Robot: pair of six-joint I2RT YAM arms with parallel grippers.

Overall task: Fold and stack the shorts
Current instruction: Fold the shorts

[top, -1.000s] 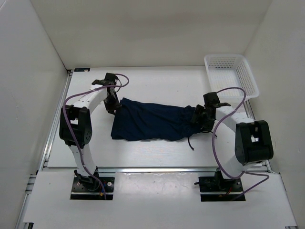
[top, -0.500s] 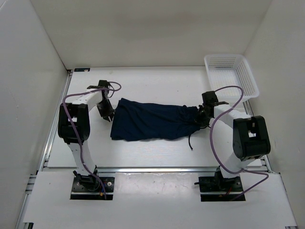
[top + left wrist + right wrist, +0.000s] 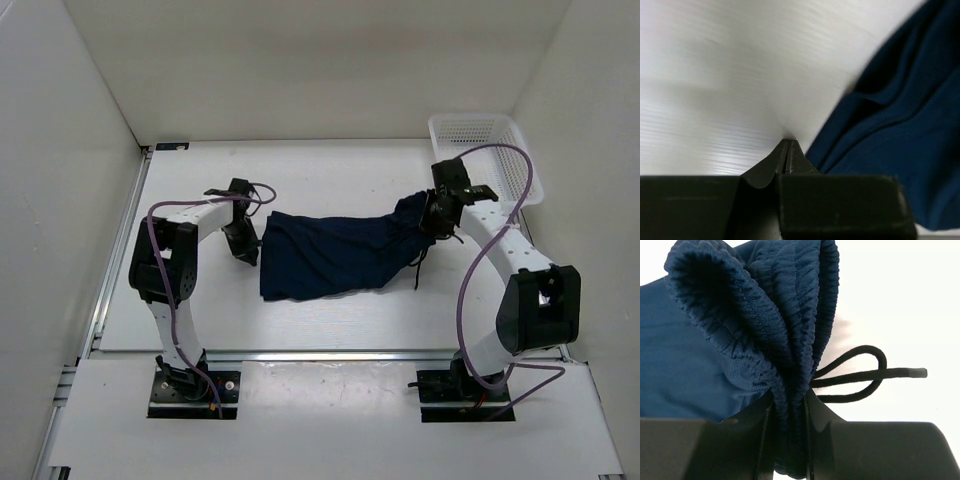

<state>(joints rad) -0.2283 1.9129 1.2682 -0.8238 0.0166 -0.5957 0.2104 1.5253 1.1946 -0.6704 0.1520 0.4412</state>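
The dark navy shorts (image 3: 330, 258) lie across the middle of the table, with the leg ends at the left. Their waistband end is raised at the right. My right gripper (image 3: 430, 220) is shut on the bunched, gathered waistband (image 3: 785, 330), which fills the gap between its fingers (image 3: 790, 405). A black drawstring (image 3: 865, 375) loops out to the right of that grip. My left gripper (image 3: 246, 248) is low over the table just left of the shorts' leg edge. Its fingers (image 3: 787, 145) are pressed together with nothing between them, and the fabric (image 3: 890, 125) lies beside them.
A white mesh basket (image 3: 485, 155) stands at the far right corner, just behind my right arm. White walls enclose the table on the left, back and right. Purple cables arc over both arms.
My right gripper closed on the waistband and lifted it up and toward the far right, dragging the shorts rightward. My left gripper shut empty and moved in beside the shorts' left edge.
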